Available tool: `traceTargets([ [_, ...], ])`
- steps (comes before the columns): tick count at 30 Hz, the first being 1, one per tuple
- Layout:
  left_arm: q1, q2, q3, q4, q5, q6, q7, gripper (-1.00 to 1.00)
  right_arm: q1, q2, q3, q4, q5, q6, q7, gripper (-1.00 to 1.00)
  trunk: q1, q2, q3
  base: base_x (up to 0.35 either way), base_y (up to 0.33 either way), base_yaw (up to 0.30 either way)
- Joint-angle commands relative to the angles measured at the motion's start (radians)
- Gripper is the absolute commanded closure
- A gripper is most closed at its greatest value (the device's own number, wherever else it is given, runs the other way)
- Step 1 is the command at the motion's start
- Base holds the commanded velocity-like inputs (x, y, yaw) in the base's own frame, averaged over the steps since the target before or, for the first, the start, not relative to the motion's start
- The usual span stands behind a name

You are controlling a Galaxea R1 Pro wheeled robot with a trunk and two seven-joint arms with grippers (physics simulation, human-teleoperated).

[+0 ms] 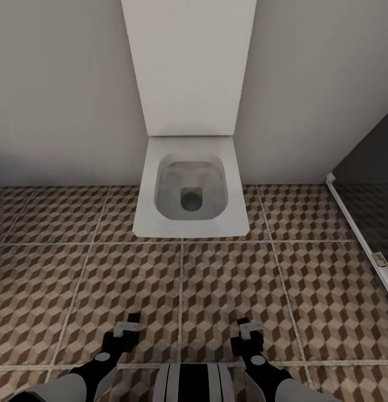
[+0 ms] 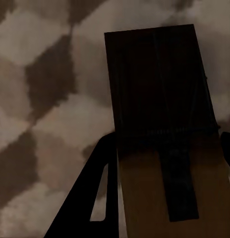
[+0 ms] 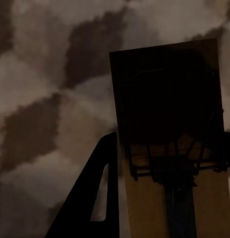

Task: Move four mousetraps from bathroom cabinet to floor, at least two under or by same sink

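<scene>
My left gripper [image 1: 128, 325] hangs low over the bathroom floor [image 1: 227, 290], shut on a mousetrap [image 2: 159, 163]. That trap is a tan board with dark wire, wedged between the dark fingers [image 2: 97, 193] in the left wrist view. In the same way my right gripper [image 1: 247, 329] is shut on a second mousetrap [image 3: 167, 163], whose wire spring shows across the board. Cube-patterned tiles lie close behind both traps. The cabinet and the other mousetraps are out of view.
A white square toilet [image 1: 188, 190] stands straight ahead against the wall, below a tall white panel [image 1: 188, 67]. The dark glass shower wall [image 1: 372, 167] with its white frame [image 1: 355, 223] runs along the right. Open tiled floor lies between the toilet and me.
</scene>
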Motion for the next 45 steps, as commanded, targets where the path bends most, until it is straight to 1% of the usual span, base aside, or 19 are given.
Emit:
traceTargets([
  [1,0.000,0.000,-0.009,0.000,0.003,-0.002,0.008,1.00,-0.001,0.000,0.001,0.001,0.006,-0.001,-0.005,1.00,0.000,0.000,-0.001,0.000,0.000,0.000],
  [8,0.000,0.000,-0.008,0.001,0.004,-0.003,0.009,1.00,0.000,-0.001,0.002,0.001,0.006,-0.001,-0.005,1.00,0.000,0.000,-0.001,0.000,0.002,0.000],
  [12,0.000,0.000,-0.007,0.000,0.005,-0.003,0.010,1.00,0.000,-0.001,0.002,0.001,0.006,-0.001,-0.005,1.00,0.000,0.000,-0.001,0.025,0.152,0.000],
  [18,0.000,0.000,-0.007,0.000,0.004,-0.004,0.047,1.00,0.000,-0.001,0.002,0.001,0.006,-0.003,-0.005,1.00,0.000,0.000,-0.001,0.031,0.157,0.000],
  [22,0.000,0.000,-0.007,0.000,0.004,-0.003,0.055,1.00,-0.001,-0.001,0.003,0.001,0.006,-0.003,-0.005,1.00,0.000,0.000,-0.001,0.005,0.027,0.000],
  [30,0.000,0.000,-0.007,0.000,0.004,-0.003,0.059,1.00,-0.001,-0.002,0.002,0.001,0.006,-0.003,-0.005,1.00,0.000,0.000,-0.001,0.001,0.004,0.000],
  [38,0.000,-0.001,-0.007,0.000,0.004,-0.003,0.059,1.00,0.000,-0.011,-0.004,0.001,-0.002,0.000,-0.005,1.00,0.000,0.000,-0.001,0.000,0.000,0.000],
  [45,0.000,-0.005,-0.007,0.000,0.013,-0.003,0.059,1.00,-0.001,-0.011,-0.006,0.001,-0.001,0.000,-0.004,1.00,0.000,0.000,-0.001,0.004,-0.003,0.000],
])
